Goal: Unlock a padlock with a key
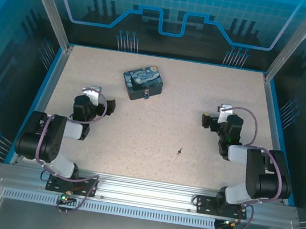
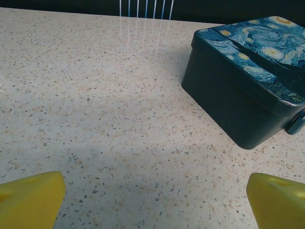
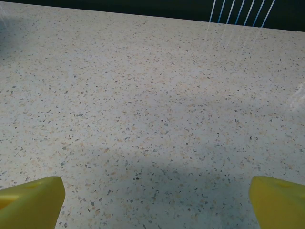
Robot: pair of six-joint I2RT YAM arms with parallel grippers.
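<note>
Teal padlock (image 1: 146,95) against tin (image 1: 142,80), key (image 1: 180,151) apart

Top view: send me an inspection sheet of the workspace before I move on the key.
Surface: speckled table, flat, no spills seen.
Job's things: padlock against the near side of the tin; key lying alone, nearer the right arm.
Clutter: tin with a starry painted lid, closed.
End effectors: left end effector open, empty; right end effector open, empty.
Cables: purple cables looped along both arms, away from padlock and key.
Surroundings: blue panels on three sides; metal rail at the near edge.
</note>
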